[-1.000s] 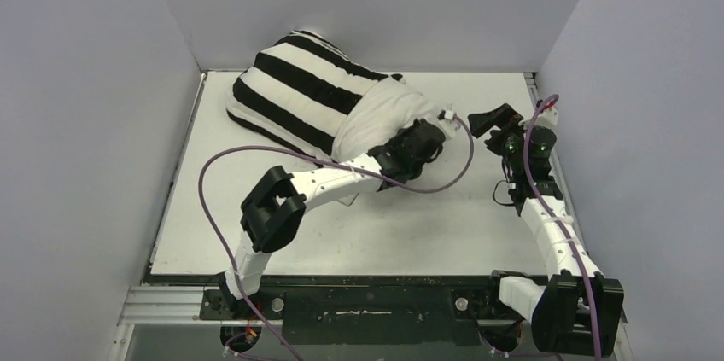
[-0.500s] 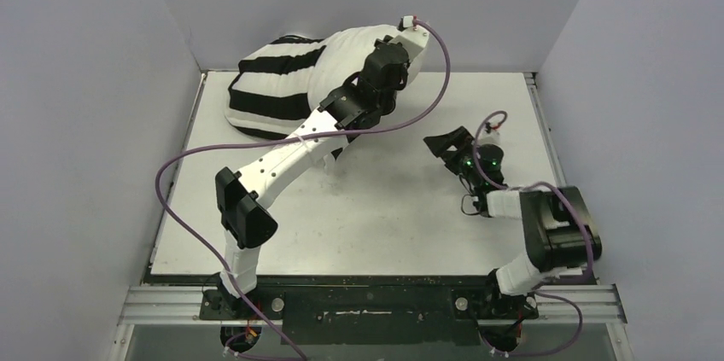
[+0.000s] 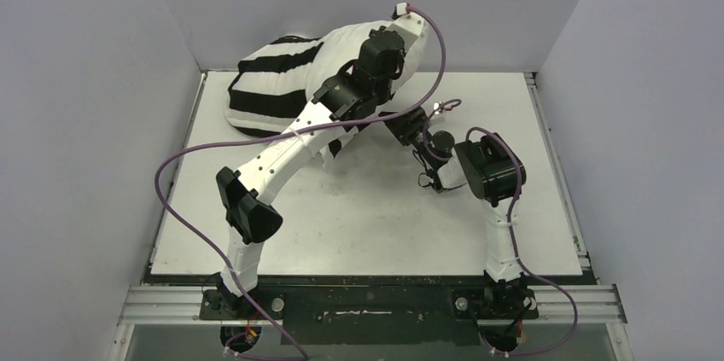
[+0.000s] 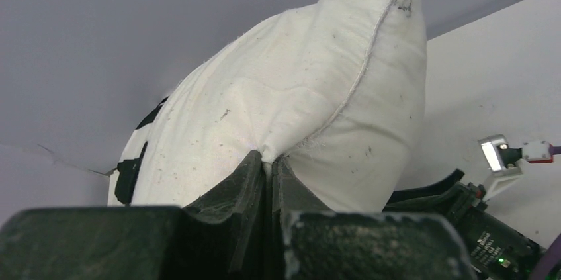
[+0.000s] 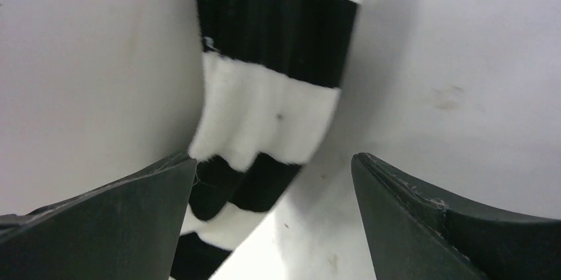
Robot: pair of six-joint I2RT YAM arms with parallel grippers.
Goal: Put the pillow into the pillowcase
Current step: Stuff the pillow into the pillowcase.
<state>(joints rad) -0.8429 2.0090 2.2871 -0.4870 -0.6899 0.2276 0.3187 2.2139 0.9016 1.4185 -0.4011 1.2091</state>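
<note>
Left jaws, shut on a seam of the pillow (image 4: 298, 94), hold it high at the far side of the table (image 3: 384, 224) so the striped pillowcase (image 5: 264, 114), already sheathing its far end, hangs loose, seemingly for the wide-open right jaws, lined up on its dangling edge, to seize.

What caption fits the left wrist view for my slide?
Left gripper shut on the off-white pillow at its seam, far end inside the striped pillowcase.

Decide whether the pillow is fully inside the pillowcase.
Partly in: the pillow shows a bare white end outside the striped pillowcase.
</note>
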